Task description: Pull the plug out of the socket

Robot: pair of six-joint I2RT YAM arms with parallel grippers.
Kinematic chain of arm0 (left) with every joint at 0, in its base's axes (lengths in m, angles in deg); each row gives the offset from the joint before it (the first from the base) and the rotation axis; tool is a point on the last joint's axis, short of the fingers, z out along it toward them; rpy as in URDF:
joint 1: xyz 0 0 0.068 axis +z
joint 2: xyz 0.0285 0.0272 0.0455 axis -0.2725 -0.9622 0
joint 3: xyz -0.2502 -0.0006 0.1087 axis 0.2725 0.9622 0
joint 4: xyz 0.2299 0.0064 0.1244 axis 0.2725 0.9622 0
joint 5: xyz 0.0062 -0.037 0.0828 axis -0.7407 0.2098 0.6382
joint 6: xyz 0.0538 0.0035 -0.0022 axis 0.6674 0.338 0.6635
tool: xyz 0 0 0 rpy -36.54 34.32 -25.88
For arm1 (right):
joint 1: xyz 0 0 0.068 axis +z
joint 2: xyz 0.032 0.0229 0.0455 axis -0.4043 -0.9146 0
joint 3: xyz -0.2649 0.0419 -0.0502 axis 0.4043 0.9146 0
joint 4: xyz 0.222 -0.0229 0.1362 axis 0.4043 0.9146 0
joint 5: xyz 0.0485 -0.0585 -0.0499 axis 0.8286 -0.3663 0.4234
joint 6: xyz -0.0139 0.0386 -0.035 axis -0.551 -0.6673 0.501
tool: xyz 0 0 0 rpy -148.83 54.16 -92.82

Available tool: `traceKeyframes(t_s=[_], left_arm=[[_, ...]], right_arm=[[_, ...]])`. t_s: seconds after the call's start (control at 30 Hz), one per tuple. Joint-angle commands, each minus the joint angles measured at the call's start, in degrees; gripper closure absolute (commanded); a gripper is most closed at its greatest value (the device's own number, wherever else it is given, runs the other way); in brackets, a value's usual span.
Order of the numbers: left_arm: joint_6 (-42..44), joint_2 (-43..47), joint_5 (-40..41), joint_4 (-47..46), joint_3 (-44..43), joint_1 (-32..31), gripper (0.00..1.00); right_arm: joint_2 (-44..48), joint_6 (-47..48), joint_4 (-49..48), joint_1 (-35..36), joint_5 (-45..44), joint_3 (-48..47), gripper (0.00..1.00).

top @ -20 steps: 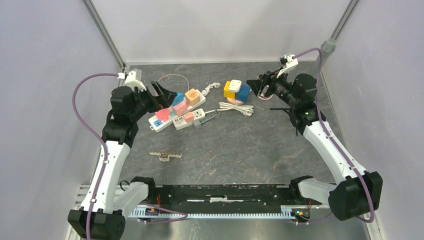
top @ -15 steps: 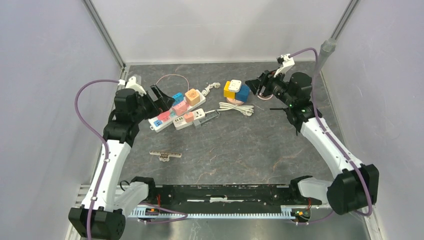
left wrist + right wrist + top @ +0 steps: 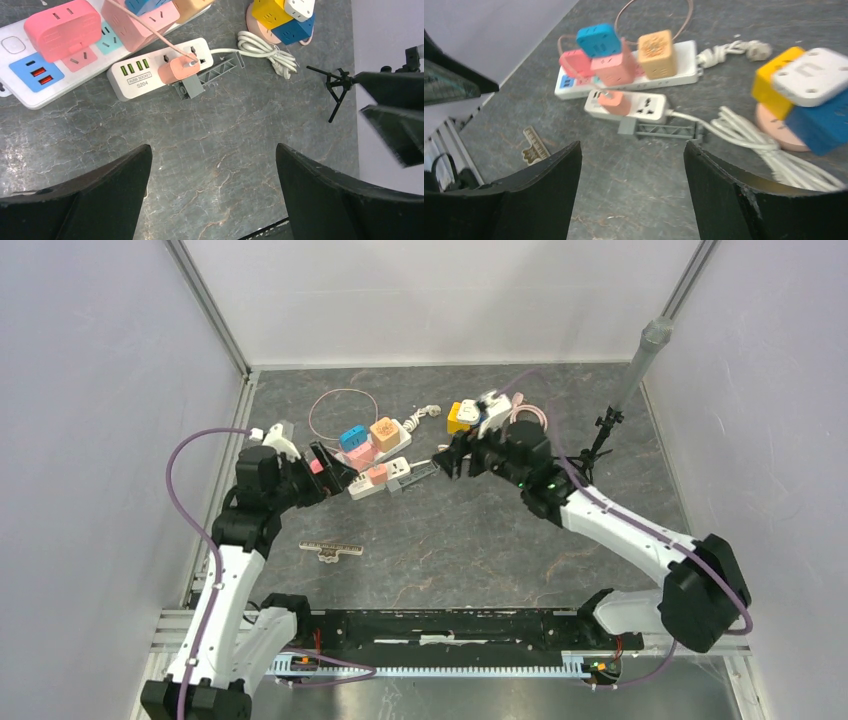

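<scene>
We saw a dark grey, marbled table [image 3: 480,540]. On it lay 2 power strips side by side: a long white power strip [image 3: 684,60] and a small white power strip [image 3: 135,80], with a grey truss piece [image 3: 222,70] just beside the smaller. A coiled white cable [image 3: 262,50], a pink round base [image 3: 771,131] and a small black tripod [image 3: 335,87] lay near them. 1 toothed beige strip [image 3: 330,551] lay well apart.

left arm [image 3: 222,575] and right arm [image 3: 620,528]: white shell links between bulky black joint housings, with black motor blocks at the near end. a purple cable [image 3: 186,502] runs along each arm, and there's a small green light [image 3: 549,483] on the right one. fingers [image 3: 95,200] matte black, broad wedges with scuffed edges in both wrist views.
</scene>
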Motion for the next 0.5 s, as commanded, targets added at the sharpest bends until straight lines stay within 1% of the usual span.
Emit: traceKeyframes(t_s=[0.0,0.07,0.17,0.27,0.3,0.33,0.37,0.47], left_arm=[[-2.0,3.8,4.2,-0.9,2.3,0.1,0.0],[-3.9,4.6,9.3,1.4,3.3,0.1,0.0],[-5.1,5.8,13.0,3.3,5.0,0.1,0.01],[-6.2,6.5,15.1,5.2,6.0,0.1,0.02],[-6.5,6.8,15.5,5.6,6.3,0.1,0.02],[-6.8,7.0,16.1,6.0,6.5,0.1,0.01],[-7.0,7.2,16.5,6.4,6.7,0.1,0.0],[-7.3,7.5,17.1,7.1,7.0,0.1,0.0]], right_arm=[[-4.5,3.7,-1.9,9.3,-12.3,-0.3,0.21],[-7.6,5.1,-3.3,13.1,-14.4,-0.6,0.21],[-12.9,7.9,-4.0,16.9,-14.7,-2.6,0.21],[-18.8,8.9,-3.3,18.2,-15.8,-6.4,0.2],[-20.7,8.8,-2.9,18.3,-16.7,-8.1,0.18],[-22.5,8.7,-2.3,18.3,-17.7,-9.8,0.13],[-23.8,8.3,-2.1,18.5,-18.6,-11.0,0.11],[-28.3,7.5,-3.8,18.8,-20.8,-14.2,0.1]])
